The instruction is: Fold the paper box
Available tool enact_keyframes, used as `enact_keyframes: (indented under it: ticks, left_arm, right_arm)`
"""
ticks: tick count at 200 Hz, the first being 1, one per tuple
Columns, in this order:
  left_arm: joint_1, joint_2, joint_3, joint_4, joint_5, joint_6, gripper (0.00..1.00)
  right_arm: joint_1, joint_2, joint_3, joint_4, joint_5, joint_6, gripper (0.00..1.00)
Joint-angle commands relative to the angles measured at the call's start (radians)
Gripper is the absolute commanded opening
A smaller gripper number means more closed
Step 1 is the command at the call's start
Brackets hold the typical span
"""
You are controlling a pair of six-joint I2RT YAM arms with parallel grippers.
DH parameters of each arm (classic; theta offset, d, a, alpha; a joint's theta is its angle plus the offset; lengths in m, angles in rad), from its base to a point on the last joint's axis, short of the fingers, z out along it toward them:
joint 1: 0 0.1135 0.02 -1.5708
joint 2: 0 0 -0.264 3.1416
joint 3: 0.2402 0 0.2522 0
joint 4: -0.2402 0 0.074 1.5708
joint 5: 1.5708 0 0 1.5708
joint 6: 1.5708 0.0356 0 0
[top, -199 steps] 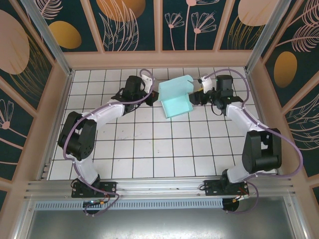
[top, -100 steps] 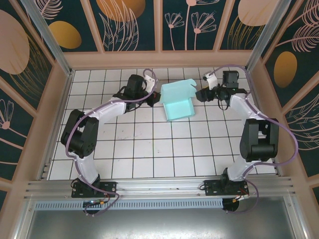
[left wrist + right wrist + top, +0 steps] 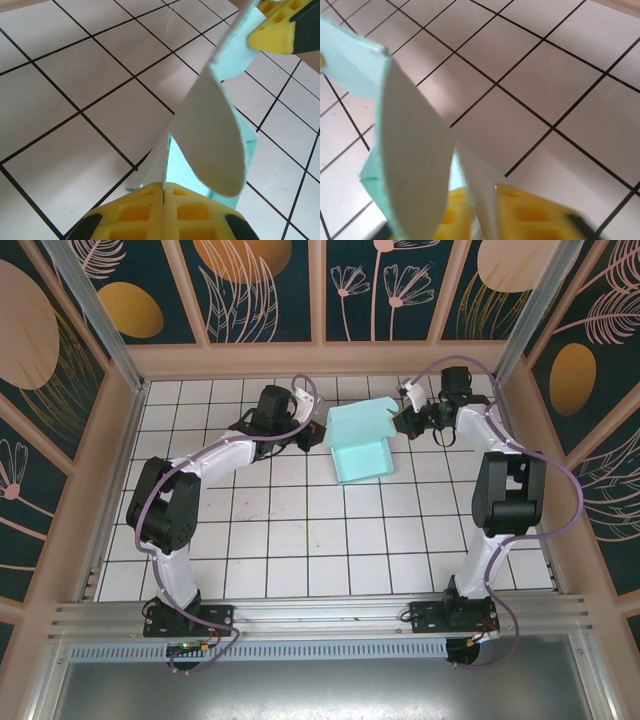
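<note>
Box (image 3: 362, 452) sits far-centre on the table (image 3: 300, 540), 12 o'clock from the arm bases; lid (image 3: 355, 418) raised at its 12 o'clock edge. Left gripper (image 3: 316, 435) at the box's 9 o'clock, fingers pressed together on side-wall card; right gripper (image 3: 404, 421) at 2 o'clock, fingers nipping a flap (rounded tab (image 3: 210, 140) curls up between them). Looks like the side-wall tuck step. To do it well: bring both pinches inward together along the creases; no pulling apart, thin card likely buckles or tears; base flat on the tiles.
</note>
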Motion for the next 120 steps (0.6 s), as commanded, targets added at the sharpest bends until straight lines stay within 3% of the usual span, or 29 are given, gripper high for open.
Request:
enact_keyframes:
  ticks: [1, 28, 43, 88, 120]
  left_arm:
    - [-0.002, 0.008, 0.015, -0.01, 0.021, 0.015, 0.0]
    - [-0.003, 0.01, 0.015, -0.003, 0.02, 0.007, 0.0]
    - [-0.003, 0.011, 0.015, 0.014, 0.002, -0.018, 0.0]
    - [-0.007, 0.011, -0.004, 0.112, -0.086, -0.188, 0.0]
    - [-0.029, -0.003, -0.051, 0.203, -0.153, -0.218, 0.0]
  right_arm:
    - [0.005, -0.011, 0.02, -0.04, -0.041, -0.009, 0.0]
    - [0.024, -0.054, -0.024, 0.013, -0.033, 0.039, 0.0]
    - [0.038, -0.082, -0.066, 0.102, 0.004, 0.145, 0.0]
    - [0.13, -0.242, -0.282, 0.462, 0.339, 0.551, 0.0]
    - [0.224, -0.295, -0.391, 0.601, 0.603, 0.719, 0.0]
